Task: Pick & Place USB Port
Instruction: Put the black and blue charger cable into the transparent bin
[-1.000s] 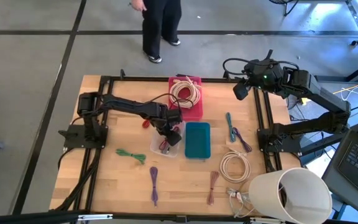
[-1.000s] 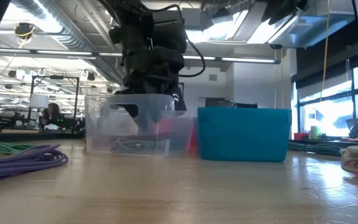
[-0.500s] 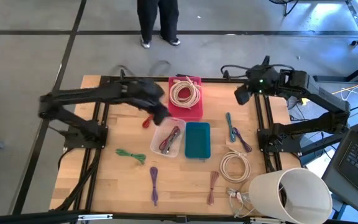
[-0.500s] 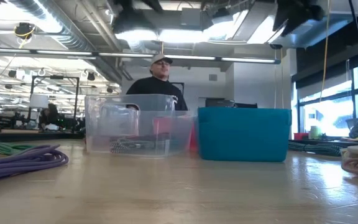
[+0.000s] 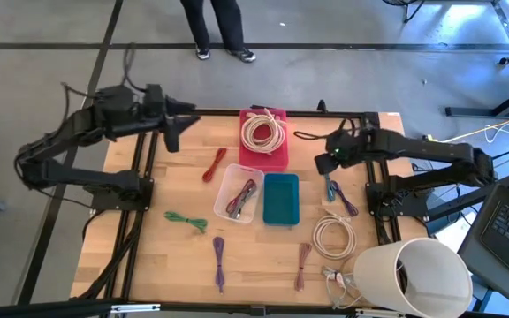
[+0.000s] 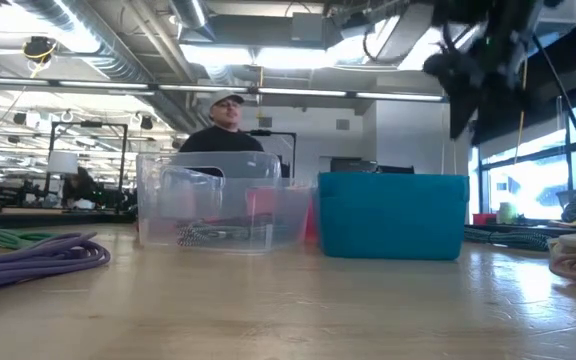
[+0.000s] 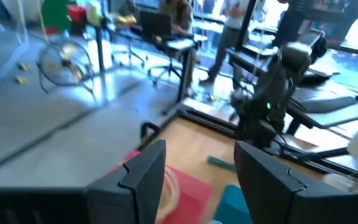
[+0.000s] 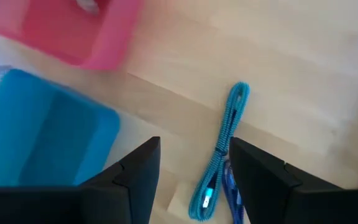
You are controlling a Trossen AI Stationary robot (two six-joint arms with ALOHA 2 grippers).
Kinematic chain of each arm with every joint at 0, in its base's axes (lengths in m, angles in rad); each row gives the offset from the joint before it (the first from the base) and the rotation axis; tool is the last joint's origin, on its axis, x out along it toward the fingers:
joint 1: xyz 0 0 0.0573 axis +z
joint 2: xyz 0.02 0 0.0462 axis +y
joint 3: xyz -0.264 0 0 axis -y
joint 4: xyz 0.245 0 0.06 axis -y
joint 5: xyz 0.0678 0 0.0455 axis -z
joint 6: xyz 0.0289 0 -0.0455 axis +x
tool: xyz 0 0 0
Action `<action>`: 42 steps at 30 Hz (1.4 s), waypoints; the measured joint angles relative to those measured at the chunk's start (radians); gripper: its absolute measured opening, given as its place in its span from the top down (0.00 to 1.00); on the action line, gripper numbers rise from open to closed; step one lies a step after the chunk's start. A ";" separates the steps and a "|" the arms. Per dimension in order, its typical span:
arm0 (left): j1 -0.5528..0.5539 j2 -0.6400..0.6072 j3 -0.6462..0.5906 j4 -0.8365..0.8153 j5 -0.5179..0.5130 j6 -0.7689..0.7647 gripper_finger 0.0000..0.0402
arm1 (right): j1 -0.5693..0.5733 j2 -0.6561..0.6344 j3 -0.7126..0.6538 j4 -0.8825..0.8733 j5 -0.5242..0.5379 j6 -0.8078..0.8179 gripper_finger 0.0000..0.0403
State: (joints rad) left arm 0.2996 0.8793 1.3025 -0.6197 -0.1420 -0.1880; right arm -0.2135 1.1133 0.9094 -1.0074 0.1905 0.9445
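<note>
A teal cable (image 8: 227, 134) lies on the table at the right, beside a purple cable (image 5: 345, 201). My right gripper (image 8: 194, 158) hangs open above the teal cable's far end, fingers pointing down, touching nothing; it is also in the high view (image 5: 328, 163). My left gripper (image 7: 197, 165) stands open and empty, raised over the table's far left corner (image 5: 171, 131) and pointing almost level across the table. A clear bin (image 5: 239, 194) holds a red and a dark cable. Beside it stand a teal bin (image 5: 281, 199) and a pink bin (image 5: 265, 137) with a white coil.
Loose cables lie on the table: red (image 5: 213, 164), green (image 5: 186, 221), purple (image 5: 219, 261), brown (image 5: 302, 265) and a white coil (image 5: 334, 234). A white bucket (image 5: 418, 274) stands at the near right corner. A person (image 6: 223, 120) stands beyond the far edge.
My left gripper has risen out of the clear bin, drawn back to the table's far left corner and tipped from pointing down to nearly level. My right gripper has come down from the far right toward the teal cable and tipped to point down.
</note>
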 joint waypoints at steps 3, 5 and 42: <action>0.009 -0.022 0.000 0.006 -0.031 0.040 0.55 | -0.008 0.002 -0.079 0.023 -0.001 0.061 0.52; 0.011 -0.028 0.000 0.011 -0.046 0.057 0.55 | -0.011 0.002 -0.118 0.022 -0.001 0.097 0.52; 0.011 0.003 0.000 0.017 -0.049 0.137 0.55 | -0.067 0.213 -0.421 0.533 -0.085 0.108 0.75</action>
State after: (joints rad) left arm 0.3107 0.8818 1.3025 -0.6025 -0.1908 -0.0511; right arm -0.2806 1.3267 0.4884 -0.4740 0.1053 1.0521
